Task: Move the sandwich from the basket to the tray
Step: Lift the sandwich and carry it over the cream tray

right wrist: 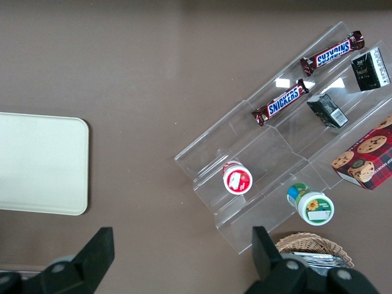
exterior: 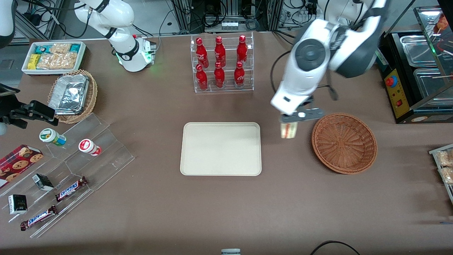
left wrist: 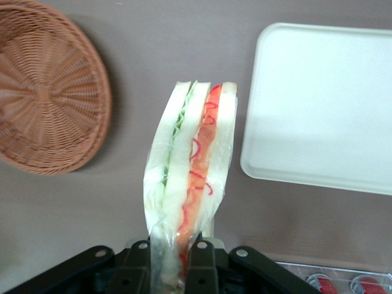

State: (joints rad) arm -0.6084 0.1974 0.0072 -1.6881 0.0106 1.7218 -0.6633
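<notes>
Even overhead light fills the front view, bright but soft; shadows on the brown bench are faint and blurred, a dim one beside the basket and under the arm; the foil trays throw white glare, and the red bottles carry small highlights; the tool, over the bench between tray and basket, is slightly blurred by its motion. In the left wrist view the tray is washed out nearly to white; the sandwich, clamped by the tool, has gleaming wrap and looks slightly soft; the right wrist view is dimmer, with glints on the clear shelf.
</notes>
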